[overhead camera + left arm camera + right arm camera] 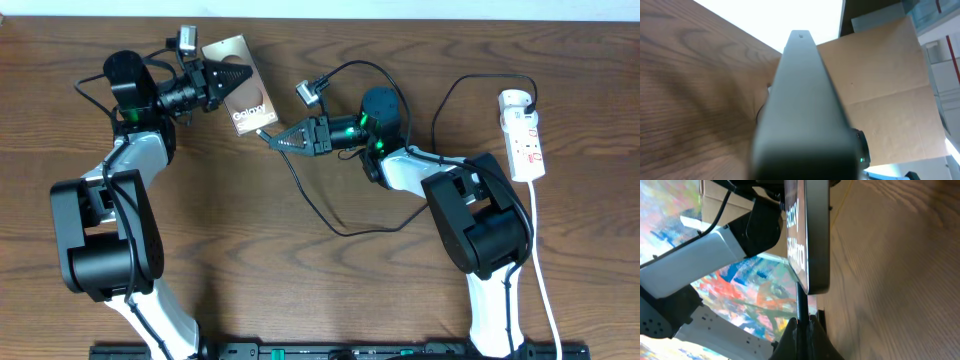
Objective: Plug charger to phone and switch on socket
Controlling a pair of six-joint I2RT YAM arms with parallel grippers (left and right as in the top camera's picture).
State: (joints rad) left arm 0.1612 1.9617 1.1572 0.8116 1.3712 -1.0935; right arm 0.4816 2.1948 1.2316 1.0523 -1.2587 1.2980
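Observation:
The phone (243,92) is a bronze-brown slab with white "Galaxy" lettering, held tilted above the table at the back left. My left gripper (232,76) is shut on its upper part. In the left wrist view the phone's edge (805,110) fills the middle. My right gripper (272,139) is shut on the charger (330,215), a thin black cable. In the right wrist view the cable (800,300) runs straight from my fingers (803,325) up to the phone's bottom edge (815,255). The socket (523,135), a white power strip, lies at the far right.
The socket's white cord (540,260) runs down the right side toward the front edge. The black cable loops across the table's middle and back to the socket. A cardboard box (880,90) stands beyond the table's far edge.

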